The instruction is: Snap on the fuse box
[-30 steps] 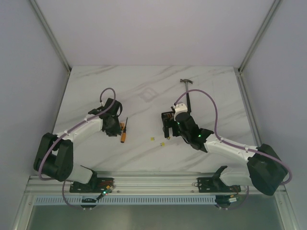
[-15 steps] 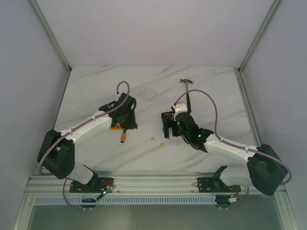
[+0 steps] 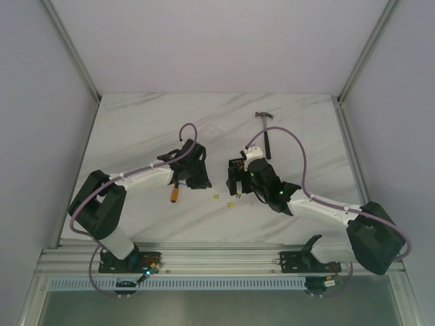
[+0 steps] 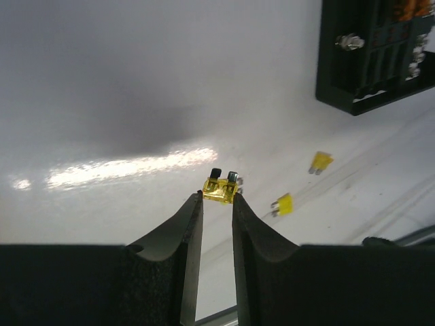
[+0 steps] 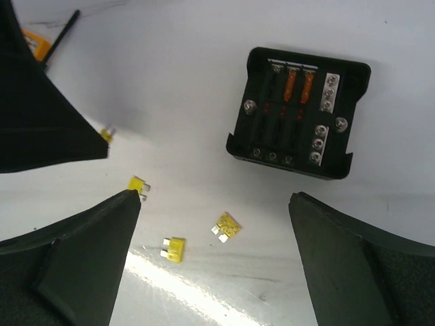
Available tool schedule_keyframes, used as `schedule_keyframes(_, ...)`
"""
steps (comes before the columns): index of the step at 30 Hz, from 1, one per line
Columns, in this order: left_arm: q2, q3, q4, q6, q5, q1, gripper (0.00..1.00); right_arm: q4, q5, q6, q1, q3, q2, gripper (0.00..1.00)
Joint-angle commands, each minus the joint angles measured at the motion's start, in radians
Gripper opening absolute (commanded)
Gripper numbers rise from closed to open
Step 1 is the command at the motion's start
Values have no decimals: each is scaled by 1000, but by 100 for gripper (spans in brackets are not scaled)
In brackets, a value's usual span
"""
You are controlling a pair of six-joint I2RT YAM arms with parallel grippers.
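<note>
The left gripper [image 4: 217, 198] stood nearly closed, its two dark fingertips pinching a yellow fuse [image 4: 221, 189] by the body, with the two metal blades pointing away toward 12 o'clock. The held fuse hung above the white marble table [image 4: 102, 102], not touching it as far as the wrist view showed. From those fingertips, two loose fuses [image 4: 282, 204] lay on the table at about 3 o'clock, one near and one a little farther out toward 2 o'clock. The fuse box [image 4: 377, 54] sat well off at 1 o'clock, cut by the frame's corner.

The right gripper [image 5: 214, 198] was spread wide and held nothing. It hovered over the table with the fuse box at 1 o'clock from its middle. The box lay flat with its top uncovered, showing two orange fuses in the slots along its far edge and silver screws down its right side. Three yellow fuses lay loose between and just ahead of the right fingers, apart from the box. The left gripper's dark bulk filled the 10 o'clock corner of that view.

From above, the left gripper [image 3: 199, 178] and right gripper [image 3: 234, 178] faced each other near the table's middle, the fuse box [image 3: 236, 167] partly under the right one. A screwdriver [image 3: 175, 192] with an orange handle lay at 8 o'clock from the left gripper. A hammer [image 3: 266, 129] lay at 1 o'clock from the fuse box.
</note>
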Motion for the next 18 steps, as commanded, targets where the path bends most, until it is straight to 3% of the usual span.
schedule_keyframes(1, -3, -37, 137, -90, 58, -2, 28, 143, -47, 27, -2, -42, 8, 98)
schedule_keyframes(13, -50, -95, 258, -173, 85, -2, 27, 385, -76, 135, -2, -135, 20, 93)
schedule_keyframes(18, -63, -102, 262, -105, 68, -5, 27, 352, -66, 163, -5, -117, 21, 86)
